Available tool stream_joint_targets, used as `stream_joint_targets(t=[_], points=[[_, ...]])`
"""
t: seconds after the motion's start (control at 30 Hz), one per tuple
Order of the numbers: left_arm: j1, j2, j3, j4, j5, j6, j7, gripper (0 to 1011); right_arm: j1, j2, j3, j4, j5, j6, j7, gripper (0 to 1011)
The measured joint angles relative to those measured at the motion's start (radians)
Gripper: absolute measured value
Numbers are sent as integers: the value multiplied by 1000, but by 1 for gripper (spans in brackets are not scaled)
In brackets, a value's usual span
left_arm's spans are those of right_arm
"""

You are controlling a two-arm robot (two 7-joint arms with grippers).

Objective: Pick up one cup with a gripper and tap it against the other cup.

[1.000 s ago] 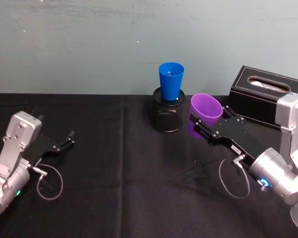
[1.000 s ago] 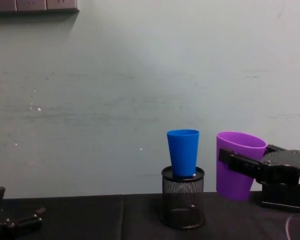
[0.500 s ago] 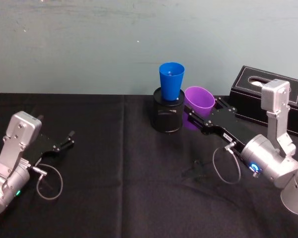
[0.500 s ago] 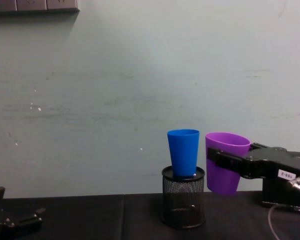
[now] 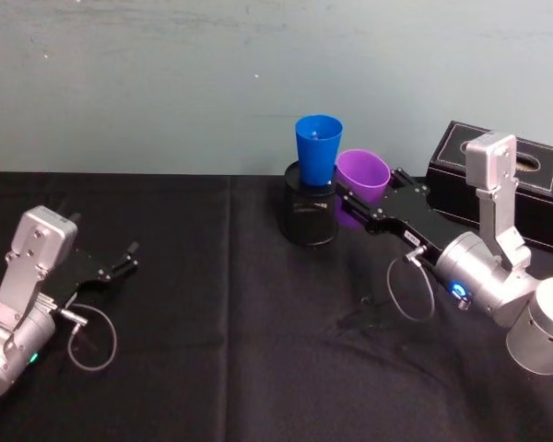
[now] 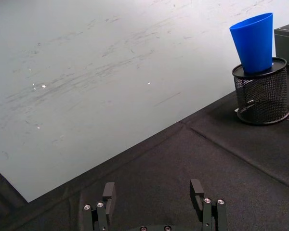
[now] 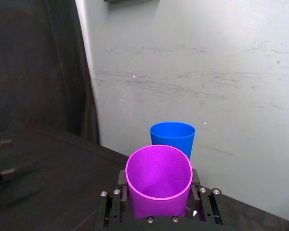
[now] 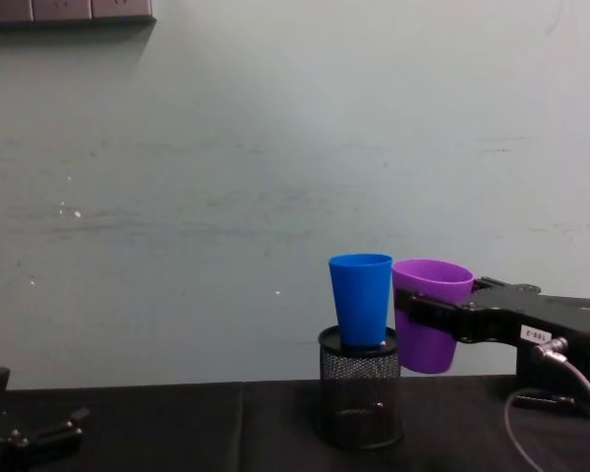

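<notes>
Wall (image 8: 226, 147) behind the table was pale grey-green and matte, marked with faint scuffs and small white specks. A grey panel (image 8: 69, 10) sat high on it. Black cloth (image 5: 212, 322) covered the table, with one seam (image 5: 229, 276) running front to back. A dark curtain (image 7: 38, 72) hung beside the wall. Light was even.

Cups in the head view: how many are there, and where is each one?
2. The blue cup stands in the black mesh holder. The purple cup, held in the right gripper, is right beside it. None seems hidden.
</notes>
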Motion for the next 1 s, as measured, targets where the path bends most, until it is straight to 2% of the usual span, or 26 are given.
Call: stream_joint_targets(t=[0.3, 1.0], points=[[0, 0, 0, 0, 0, 0, 0, 1012, 46, -31, 2, 77, -2, -32, 14, 724], [0, 0, 0, 0, 0, 0, 0, 1011, 156, -73, -11, 227, -8, -59, 64, 724]])
